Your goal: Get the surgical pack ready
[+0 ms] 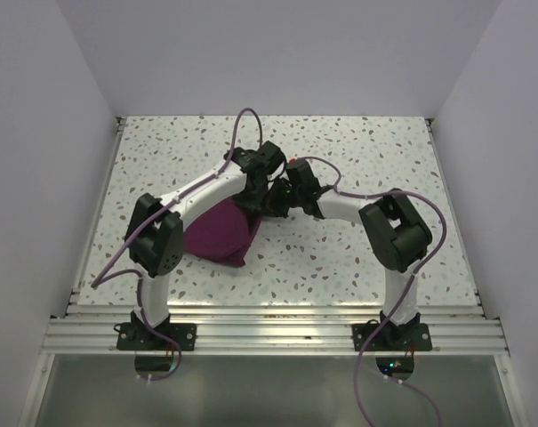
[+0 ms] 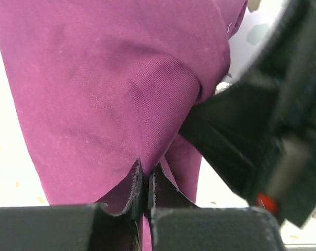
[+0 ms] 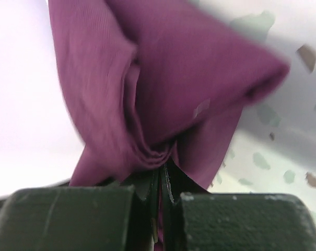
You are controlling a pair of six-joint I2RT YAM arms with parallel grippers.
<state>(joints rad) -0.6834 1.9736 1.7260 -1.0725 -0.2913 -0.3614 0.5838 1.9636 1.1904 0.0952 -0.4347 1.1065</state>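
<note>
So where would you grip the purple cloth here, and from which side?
Probably a bunched fold at its edge, from above. The purple cloth is limp and creased; the left gripper and right gripper are each shut on such gathered folds, where the layers give the fingers something to bite.

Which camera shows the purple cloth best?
The top external view: only there does most of the purple cloth show, one bunched shape with the table around it. The wrist views show just close-up folds, pinched by the left gripper and the right gripper.
</note>
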